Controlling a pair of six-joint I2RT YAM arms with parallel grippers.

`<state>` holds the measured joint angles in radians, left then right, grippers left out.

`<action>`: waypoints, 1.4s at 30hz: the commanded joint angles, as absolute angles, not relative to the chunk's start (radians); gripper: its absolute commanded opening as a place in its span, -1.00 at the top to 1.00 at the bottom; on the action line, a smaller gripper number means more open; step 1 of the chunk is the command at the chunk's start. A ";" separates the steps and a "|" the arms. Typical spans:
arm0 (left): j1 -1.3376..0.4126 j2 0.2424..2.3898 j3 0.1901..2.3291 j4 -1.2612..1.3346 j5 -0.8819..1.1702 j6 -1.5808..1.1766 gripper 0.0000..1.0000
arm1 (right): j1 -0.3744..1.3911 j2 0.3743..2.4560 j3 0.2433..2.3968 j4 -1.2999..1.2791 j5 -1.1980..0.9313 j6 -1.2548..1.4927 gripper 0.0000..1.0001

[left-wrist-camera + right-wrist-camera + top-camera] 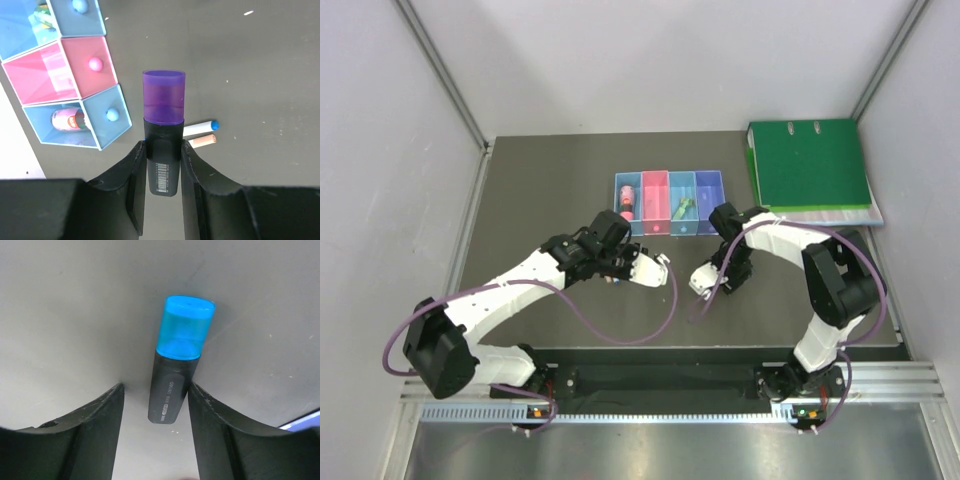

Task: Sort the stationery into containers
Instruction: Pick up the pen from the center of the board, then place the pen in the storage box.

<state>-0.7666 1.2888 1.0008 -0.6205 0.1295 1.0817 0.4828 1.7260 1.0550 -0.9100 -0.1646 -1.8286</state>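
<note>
Left claw [162, 150] clamps purple-capped marker [163, 100]; right claw [156, 392], agape, straddles blue-capped marker [182, 332].

1. Four bins [670, 203] stand in a row on the table [540, 190], far middle; a binder [810, 165] lies right of them.
2. Near of the bins, the left gripper [162, 150] holds a marker [163, 107]; two pens [200, 128] lie beside it.

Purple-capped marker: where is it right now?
In the left wrist view, the purple-capped marker is clamped in the left gripper, just image-right of the light blue bin, with two thin pens on the table beyond it.
</note>
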 commanded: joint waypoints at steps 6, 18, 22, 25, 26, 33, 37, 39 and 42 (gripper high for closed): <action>-0.755 1.258 1.019 -0.515 0.061 1.023 1.00 | 0.505 1.810 1.031 -0.807 -0.204 -1.638 0.44; -0.732 1.310 1.040 -0.373 -0.124 0.813 1.00 | 0.509 1.638 0.963 -0.707 -0.222 -1.421 0.85; -0.730 1.339 1.095 -0.416 -0.143 0.741 1.00 | 0.508 1.527 0.963 -0.724 -0.229 -1.317 0.91; -0.729 1.356 1.134 -0.428 -0.147 0.686 1.00 | 0.508 1.448 0.968 -0.738 -0.229 -1.237 0.95; -0.726 1.361 1.153 -0.431 -0.149 0.672 1.00 | 0.508 1.428 0.969 -0.738 -0.227 -1.214 0.98; -0.718 1.449 1.267 -0.449 -0.135 0.565 1.00 | 0.482 1.223 0.933 -0.776 -0.199 -1.040 1.00; -0.700 1.511 1.356 -0.449 -0.127 0.505 1.00 | 0.433 1.143 0.917 -0.762 -0.169 -0.944 1.00; -0.686 1.560 1.397 -0.460 -0.109 0.450 1.00 | 0.410 1.111 0.923 -0.736 -0.140 -0.866 1.00; -0.650 1.642 1.486 -0.483 -0.089 0.361 1.00 | 0.381 1.085 0.951 -0.704 -0.107 -0.772 1.00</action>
